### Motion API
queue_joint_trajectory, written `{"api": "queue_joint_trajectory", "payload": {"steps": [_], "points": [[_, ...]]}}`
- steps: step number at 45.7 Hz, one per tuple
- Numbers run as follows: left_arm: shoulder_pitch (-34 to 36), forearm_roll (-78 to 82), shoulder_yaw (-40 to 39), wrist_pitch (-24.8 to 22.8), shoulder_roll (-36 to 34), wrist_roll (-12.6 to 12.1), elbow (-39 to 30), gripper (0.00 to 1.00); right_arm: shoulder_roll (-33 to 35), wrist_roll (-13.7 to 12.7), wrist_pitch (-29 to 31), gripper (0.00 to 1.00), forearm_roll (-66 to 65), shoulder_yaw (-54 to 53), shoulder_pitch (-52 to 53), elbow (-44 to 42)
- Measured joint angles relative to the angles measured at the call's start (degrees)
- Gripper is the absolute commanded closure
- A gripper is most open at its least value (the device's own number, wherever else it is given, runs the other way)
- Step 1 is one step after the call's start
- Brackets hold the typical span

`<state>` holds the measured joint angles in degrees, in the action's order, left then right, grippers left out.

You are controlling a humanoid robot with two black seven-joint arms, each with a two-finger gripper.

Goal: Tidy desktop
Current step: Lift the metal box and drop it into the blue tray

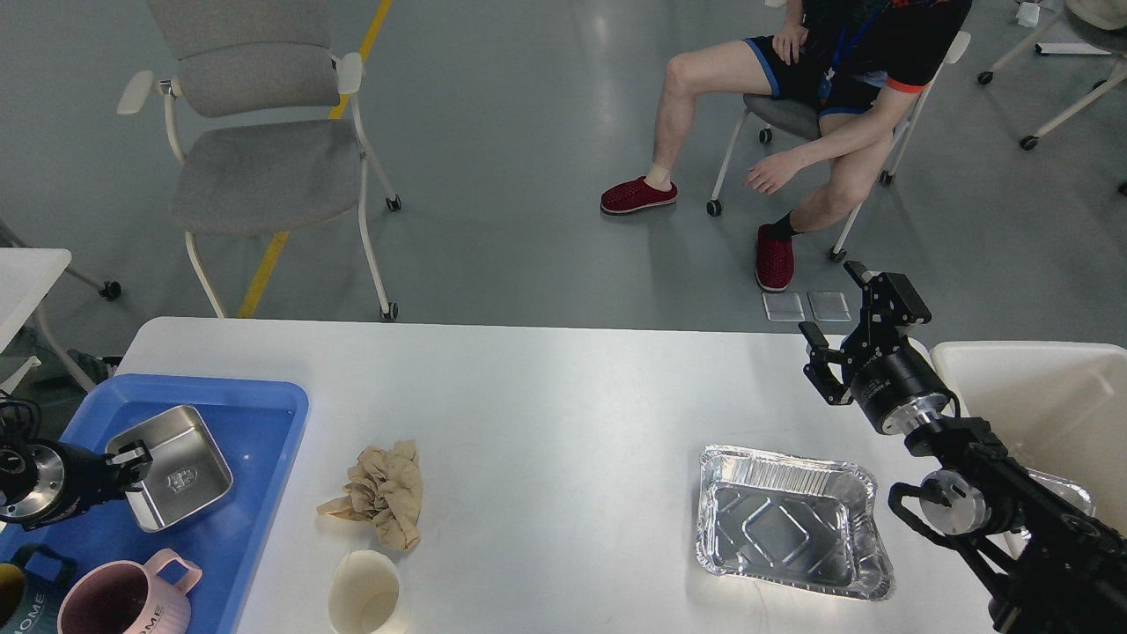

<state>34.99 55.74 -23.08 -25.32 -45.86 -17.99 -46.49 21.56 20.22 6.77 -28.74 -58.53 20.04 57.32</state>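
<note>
Head view shows the large white, smooth rectangular desktop [563, 396] spread across the lower part of the scene in front of me, its far edge running from left to right. At its left end sits one blue plastic tray [264, 414], and in it I count one square stainless steel container [176, 468], one pink mug with a handle [128, 600] and, at the very corner, part of one dark mug [22, 603]. My left gripper [130, 458] reaches in low from the left, its fingers at the rim of the steel container; I cannot tell whether they grip it or how far apart they stand. On the bare desktop lie one crumpled brown paper wad [380, 493], one cream paper cup [365, 594] standing upright just in front of it, and, well apart to the right, one empty rectangular aluminium foil tray [788, 524]. My right gripper [841, 330] hangs above the right end of the desktop with its two fingers spread wide, holding nothing. One white plastic bin [1039, 396] stands beside it on the right.
</note>
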Motion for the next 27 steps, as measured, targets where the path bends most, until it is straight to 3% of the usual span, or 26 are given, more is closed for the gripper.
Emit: {"api": "queue_joint_trajectory", "payload": {"steps": [7,19,22,27], "points": [[0.2,-2.0,0.0,0.7,-0.5,0.0,0.0,0.18,0.0,0.0,0.0,0.0,0.0,0.0,0.1,0.0],[2.0,-10.4,-11.2,0.1,-0.4,0.4,-0.8,0.16,0.0,0.0,0.0,0.0,0.0,0.0,0.1,0.0],[2.6,-13.5,-17.3,0.3,1.3,2.0,-0.9,0.16,0.0,0.0,0.0,0.0,0.0,0.0,0.1,0.0],[2.5,-18.0,-29.5,1.3,7.9,7.7,-1.0,0.13,-0.1,0.0,0.0,0.0,0.0,0.0,0.1,0.0]]}}
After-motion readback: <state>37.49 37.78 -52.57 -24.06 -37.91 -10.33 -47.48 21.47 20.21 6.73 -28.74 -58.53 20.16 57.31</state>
